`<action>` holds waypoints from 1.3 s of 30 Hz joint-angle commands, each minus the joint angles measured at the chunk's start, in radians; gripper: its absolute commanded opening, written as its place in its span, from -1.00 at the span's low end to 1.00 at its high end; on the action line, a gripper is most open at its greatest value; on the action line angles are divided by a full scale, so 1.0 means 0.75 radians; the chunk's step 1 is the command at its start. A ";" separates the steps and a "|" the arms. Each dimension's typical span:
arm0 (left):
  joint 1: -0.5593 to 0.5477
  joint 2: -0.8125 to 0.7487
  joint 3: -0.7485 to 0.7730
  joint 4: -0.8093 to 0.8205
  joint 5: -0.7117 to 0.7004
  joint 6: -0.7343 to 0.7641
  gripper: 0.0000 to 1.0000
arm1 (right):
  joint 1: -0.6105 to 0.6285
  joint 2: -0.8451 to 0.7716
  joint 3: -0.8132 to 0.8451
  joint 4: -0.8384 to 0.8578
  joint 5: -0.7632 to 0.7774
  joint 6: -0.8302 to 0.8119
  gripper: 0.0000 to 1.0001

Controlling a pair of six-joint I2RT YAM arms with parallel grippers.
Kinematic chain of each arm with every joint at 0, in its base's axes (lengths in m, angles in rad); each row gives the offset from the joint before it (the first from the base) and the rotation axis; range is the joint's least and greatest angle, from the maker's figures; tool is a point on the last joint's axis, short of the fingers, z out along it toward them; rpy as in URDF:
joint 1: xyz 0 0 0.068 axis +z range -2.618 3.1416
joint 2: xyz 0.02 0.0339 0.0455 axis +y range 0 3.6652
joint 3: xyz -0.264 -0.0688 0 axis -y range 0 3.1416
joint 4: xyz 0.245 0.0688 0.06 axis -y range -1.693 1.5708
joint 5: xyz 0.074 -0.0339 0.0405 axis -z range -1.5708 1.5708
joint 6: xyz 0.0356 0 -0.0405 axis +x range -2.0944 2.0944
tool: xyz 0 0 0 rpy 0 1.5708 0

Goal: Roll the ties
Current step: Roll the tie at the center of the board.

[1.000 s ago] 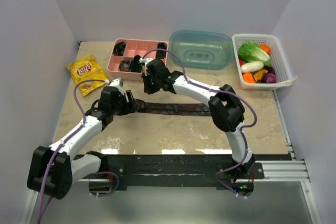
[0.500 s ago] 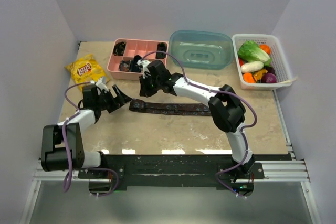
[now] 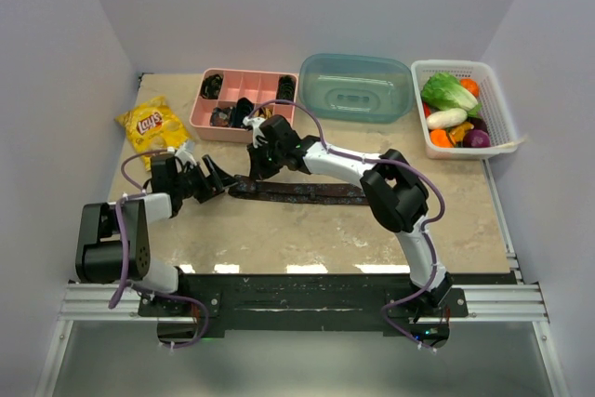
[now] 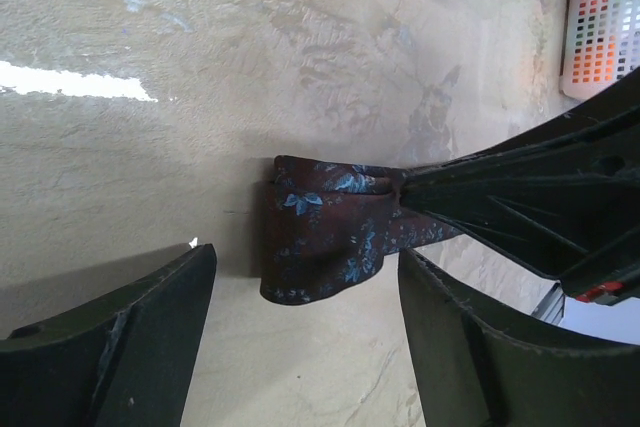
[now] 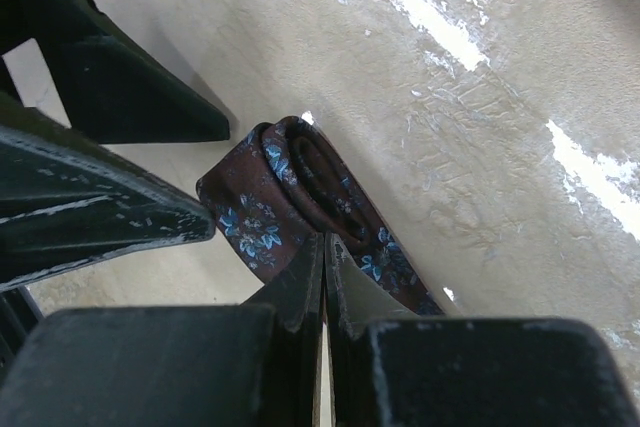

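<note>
The tie [image 3: 297, 191] is lying flat on the desk [image 3: 307, 230], its long axis running left to right in front of both arms. Its left end is sitting folded over into a small first turn, and the rest is stretching away rightward, unrolled. The right claw [image 3: 251, 170] is reaching over from the far side with its fingers closed tight together, and their tips are pressing on the fabric just behind that fold. Whether any cloth is actually pinched between them is hard to tell from the wrist view. The left claw [image 3: 216, 181] is hovering low just beside the folded end, spread wide and gripping nothing, and it is looking straight along the tie's length with the fold sitting just beyond its tips. The left claw is the nearer one to the free end, so I judge the next turn is depending on it closing across the tie's width and rolling rightward.
</note>
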 commanded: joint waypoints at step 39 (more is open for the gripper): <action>-0.121 0.155 0.028 0.214 0.014 -0.063 -1.00 | 0.005 -0.002 -0.046 0.062 -0.054 -0.009 -0.96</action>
